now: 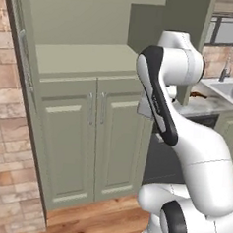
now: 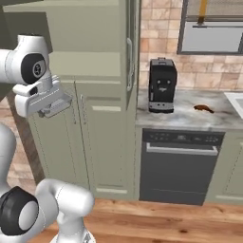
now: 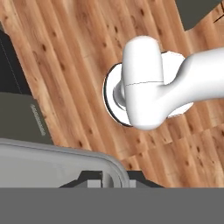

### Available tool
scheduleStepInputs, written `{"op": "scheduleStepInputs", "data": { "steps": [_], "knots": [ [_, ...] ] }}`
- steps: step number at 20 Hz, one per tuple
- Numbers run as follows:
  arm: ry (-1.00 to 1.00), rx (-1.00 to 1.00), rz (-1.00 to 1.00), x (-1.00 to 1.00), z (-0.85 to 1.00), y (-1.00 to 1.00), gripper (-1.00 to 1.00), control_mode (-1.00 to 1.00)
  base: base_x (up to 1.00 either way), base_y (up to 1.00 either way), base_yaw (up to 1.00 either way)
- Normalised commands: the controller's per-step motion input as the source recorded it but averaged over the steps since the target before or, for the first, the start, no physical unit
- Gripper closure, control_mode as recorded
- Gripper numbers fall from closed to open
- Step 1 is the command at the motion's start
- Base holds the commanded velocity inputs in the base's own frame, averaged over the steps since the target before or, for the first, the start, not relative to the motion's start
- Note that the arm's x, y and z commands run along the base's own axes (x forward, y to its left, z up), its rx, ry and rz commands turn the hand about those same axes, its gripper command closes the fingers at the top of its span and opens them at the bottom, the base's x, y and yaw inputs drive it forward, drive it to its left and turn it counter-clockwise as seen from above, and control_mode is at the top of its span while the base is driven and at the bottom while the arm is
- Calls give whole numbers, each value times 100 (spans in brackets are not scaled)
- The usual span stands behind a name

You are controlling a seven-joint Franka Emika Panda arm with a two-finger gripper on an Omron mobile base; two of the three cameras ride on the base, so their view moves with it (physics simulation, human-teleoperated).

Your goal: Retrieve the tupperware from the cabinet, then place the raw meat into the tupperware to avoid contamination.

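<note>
Tool point(image 2: 56, 110): closed on the tupperware point(image 3: 57, 162), held before the cabinet point(image 2: 102, 142). Raw meat point(image 2: 203, 108): laid on the tabletop point(image 2: 190, 118), between coffee machine point(image 2: 162, 85) and sink.

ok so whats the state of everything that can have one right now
upper cabinet doors: swung open
lower cabinet doors: shut
tupperware: out of the cabinet, held in the air
claw: shut on the tupperware
raw meat: lying loose on the counter, not yet boxed
dishwasher: door shut
</note>
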Motion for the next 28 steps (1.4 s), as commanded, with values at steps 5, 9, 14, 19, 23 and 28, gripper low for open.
{"op": "scheduleStepInputs", "data": {
  "steps": [5,9,14,19,23,28],
  "knots": [
    [0,0,0,0,0,0,100,100,-22,-29,-2],
    [0,0,0,0,0,0,100,100,-9,-59,1],
    [0,0,0,0,0,0,100,100,-1,-74,5],
    [0,0,0,0,0,0,100,100,-2,-71,3],
    [0,0,0,0,0,0,100,100,0,-66,1],
    [0,0,0,0,0,0,100,100,2,-71,0]
  ]
}}
